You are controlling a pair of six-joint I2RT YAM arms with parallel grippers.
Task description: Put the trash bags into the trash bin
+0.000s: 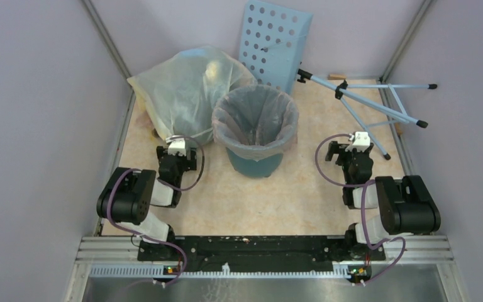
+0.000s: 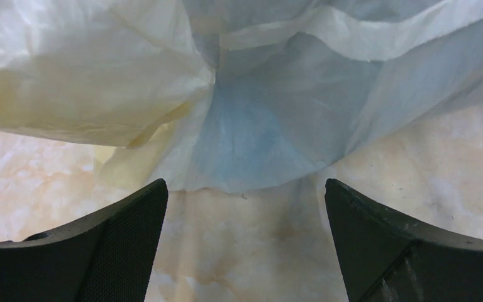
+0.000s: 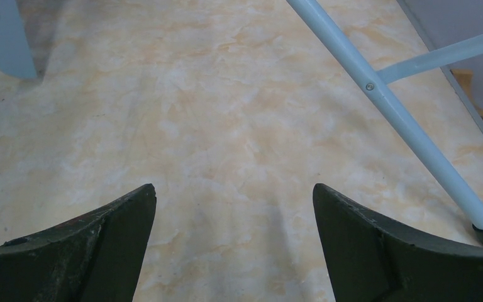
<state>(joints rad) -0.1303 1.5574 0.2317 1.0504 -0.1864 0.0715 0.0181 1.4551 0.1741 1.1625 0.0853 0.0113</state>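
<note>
The teal trash bin (image 1: 256,165) stands upright in the middle of the table. A thin translucent trash bag (image 1: 255,118) lines the inside, its edge folded out over the rim. My left gripper (image 1: 175,139) sits left of the bin, open, with nothing between its fingers. In the left wrist view that gripper (image 2: 245,184) faces the bottom edge of the big yellowish-clear sack (image 2: 100,69), a short way off it. Right of the bin, my right gripper (image 1: 351,143) is open and empty over bare tabletop, as the right wrist view (image 3: 234,187) also shows.
The bulging sack (image 1: 185,94) lies at the back left, touching the bin. A light-blue panel with round holes (image 1: 275,41) leans at the back wall. A pale-blue folding stand (image 1: 377,104) lies at the back right, one leg (image 3: 383,100) close to my right fingers.
</note>
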